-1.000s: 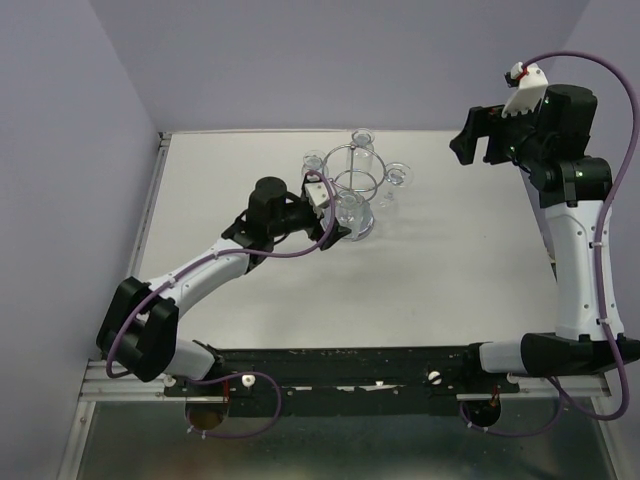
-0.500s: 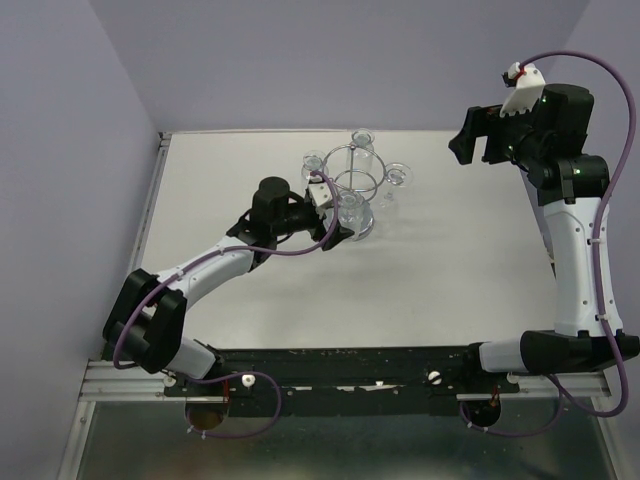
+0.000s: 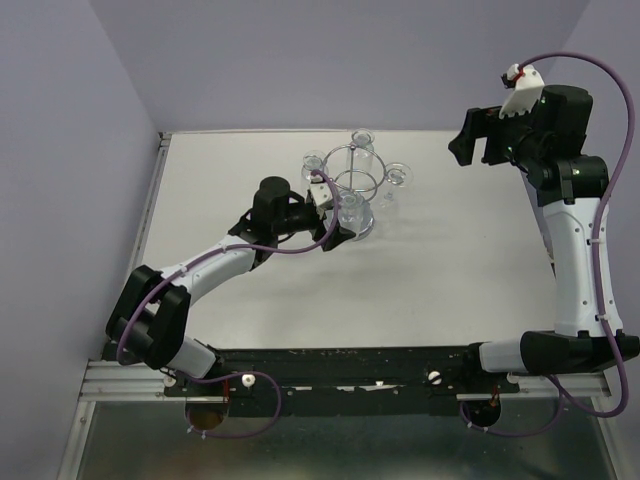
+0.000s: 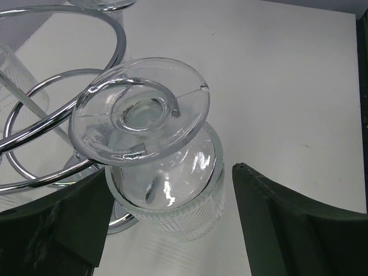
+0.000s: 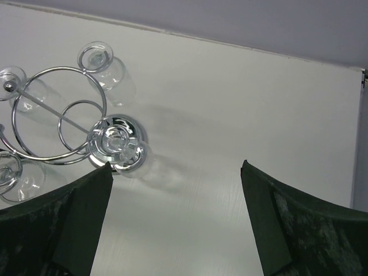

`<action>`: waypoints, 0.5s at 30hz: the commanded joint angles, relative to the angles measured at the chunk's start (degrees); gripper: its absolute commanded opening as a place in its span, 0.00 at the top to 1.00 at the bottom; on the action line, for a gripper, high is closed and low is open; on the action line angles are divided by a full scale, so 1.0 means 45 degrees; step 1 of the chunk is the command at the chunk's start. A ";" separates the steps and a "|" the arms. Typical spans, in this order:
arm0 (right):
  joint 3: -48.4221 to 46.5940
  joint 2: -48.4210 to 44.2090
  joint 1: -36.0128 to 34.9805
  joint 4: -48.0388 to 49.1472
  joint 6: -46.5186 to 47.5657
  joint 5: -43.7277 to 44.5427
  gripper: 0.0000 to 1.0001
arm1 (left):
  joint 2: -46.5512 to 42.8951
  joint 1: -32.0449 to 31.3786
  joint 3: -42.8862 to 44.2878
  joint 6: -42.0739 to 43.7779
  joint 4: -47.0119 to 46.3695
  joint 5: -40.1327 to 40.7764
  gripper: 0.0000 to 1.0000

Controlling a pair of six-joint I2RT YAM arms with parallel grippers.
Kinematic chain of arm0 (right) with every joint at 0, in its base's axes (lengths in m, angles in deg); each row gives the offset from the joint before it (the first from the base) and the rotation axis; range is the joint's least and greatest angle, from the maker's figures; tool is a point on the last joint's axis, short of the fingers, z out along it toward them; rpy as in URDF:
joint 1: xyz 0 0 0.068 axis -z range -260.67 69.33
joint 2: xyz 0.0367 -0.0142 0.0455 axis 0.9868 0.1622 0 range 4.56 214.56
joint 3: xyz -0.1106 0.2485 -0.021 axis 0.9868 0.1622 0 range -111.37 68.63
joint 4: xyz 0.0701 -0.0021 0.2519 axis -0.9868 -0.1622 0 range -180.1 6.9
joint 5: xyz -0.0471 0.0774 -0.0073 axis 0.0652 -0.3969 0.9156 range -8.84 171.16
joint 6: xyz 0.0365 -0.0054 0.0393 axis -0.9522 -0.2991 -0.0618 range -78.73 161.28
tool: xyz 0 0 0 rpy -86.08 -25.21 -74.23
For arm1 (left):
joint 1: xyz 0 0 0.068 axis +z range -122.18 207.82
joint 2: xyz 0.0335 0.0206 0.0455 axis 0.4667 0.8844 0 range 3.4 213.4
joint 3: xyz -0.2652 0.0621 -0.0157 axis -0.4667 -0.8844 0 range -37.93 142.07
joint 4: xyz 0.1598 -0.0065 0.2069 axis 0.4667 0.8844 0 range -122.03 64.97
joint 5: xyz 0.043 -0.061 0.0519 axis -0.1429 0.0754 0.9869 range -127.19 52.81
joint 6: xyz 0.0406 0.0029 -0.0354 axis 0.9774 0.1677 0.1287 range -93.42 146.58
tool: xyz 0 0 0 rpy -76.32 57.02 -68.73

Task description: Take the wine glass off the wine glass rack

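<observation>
At the table's far centre, we see the wine glass (image 4: 167, 172) hanging foot-up, stem vertical, on the near side of the wine glass rack (image 3: 352, 170), between the left gripper's (image 3: 332, 213) spread, unclenched jaws. The right gripper (image 3: 478, 137) hangs agape, well apart.

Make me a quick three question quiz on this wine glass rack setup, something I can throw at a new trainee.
1. True or false: the right gripper is shut on something.
2. How many glasses hang on the wine glass rack? A) two B) four C) six
3. Fill in: the wine glass between the left gripper's fingers hangs with its foot facing ____.

Key
1. False: its jaws stand open, away from the rack.
2. B
3. up
</observation>
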 commanded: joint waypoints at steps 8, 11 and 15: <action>0.0356 -0.0354 -0.0048 0.0045 0.0154 -0.0196 0.00 | 0.0355 0.0003 0.0249 -0.0545 -0.0714 -0.0996 0.10; 0.0317 -0.0316 -0.0048 0.0045 0.0154 -0.0196 0.00 | 0.0491 -0.0035 0.0346 -0.0565 -0.0735 -0.0782 0.11; 0.0239 -0.0218 -0.0048 0.0045 0.0154 -0.0235 0.00 | 0.0570 -0.0036 0.0346 -0.0643 -0.0969 0.0154 0.13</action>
